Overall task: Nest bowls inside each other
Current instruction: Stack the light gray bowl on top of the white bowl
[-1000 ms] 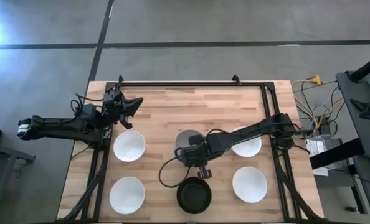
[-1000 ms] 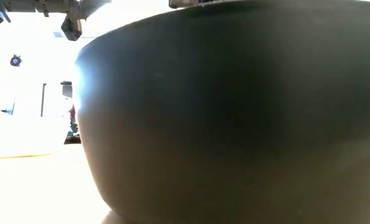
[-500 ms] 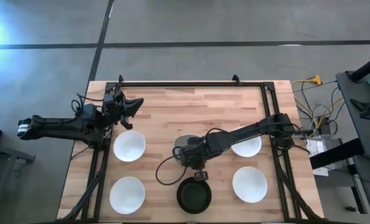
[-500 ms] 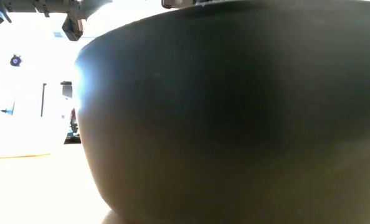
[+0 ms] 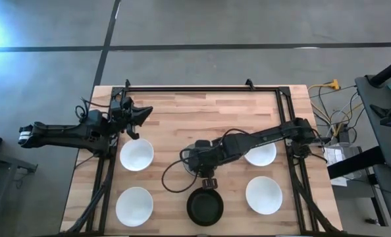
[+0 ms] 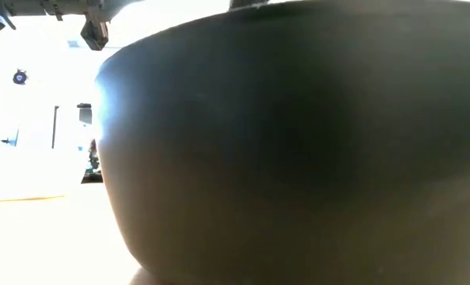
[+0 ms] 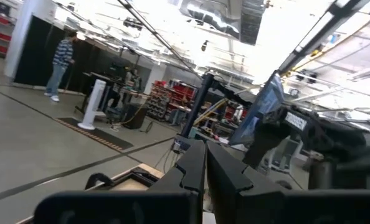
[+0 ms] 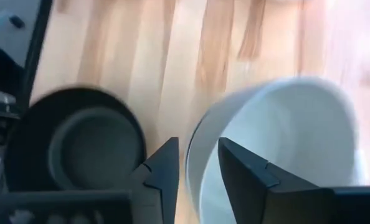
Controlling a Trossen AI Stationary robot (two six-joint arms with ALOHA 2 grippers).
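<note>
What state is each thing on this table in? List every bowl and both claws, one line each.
Left claw: shut, empty, over the table's far left corner.
Right claw: partly open, one finger on each side of the grey bowl's rim.
Grey bowl: tilted, held in the air by the right claw, beside the black bowl.
Black bowl: upright, nothing in it.
White bowls: four, upright, apart, none nested.

Grey concrete floor (image 5: 202,26), bright ceiling lights, red shelving (image 7: 166,99), a person (image 7: 60,62) standing far off
</note>
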